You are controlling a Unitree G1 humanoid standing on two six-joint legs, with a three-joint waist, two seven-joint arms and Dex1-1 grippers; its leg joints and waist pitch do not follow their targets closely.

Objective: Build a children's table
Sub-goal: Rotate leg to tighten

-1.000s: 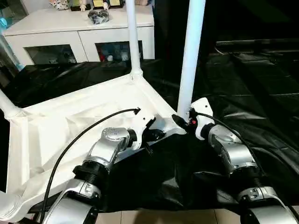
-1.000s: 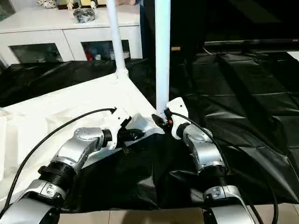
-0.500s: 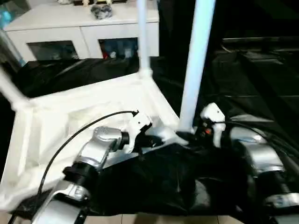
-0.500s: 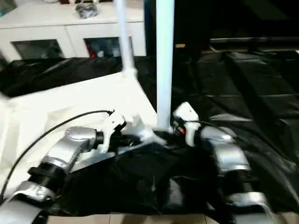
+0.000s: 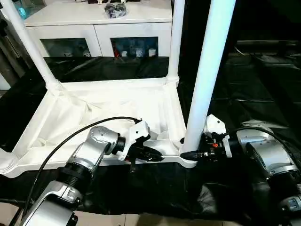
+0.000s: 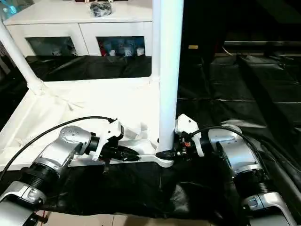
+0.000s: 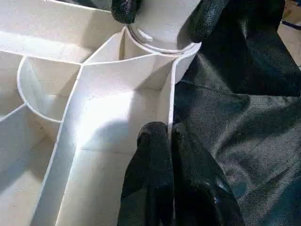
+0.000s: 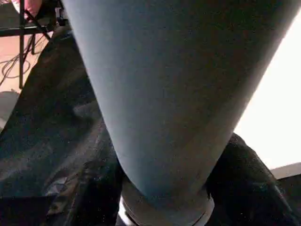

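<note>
White upturned tabletop [image 5: 94,113]; legs [image 5: 209,70] upright

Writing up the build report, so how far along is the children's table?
Done: the tabletop lies underside up, and three legs stand in corner sockets. In hand: the left claw pinches the near rim, and the right claw grips the base of the near leg. Left: finishing tightening the near-right leg, then turning the table upright.
</note>
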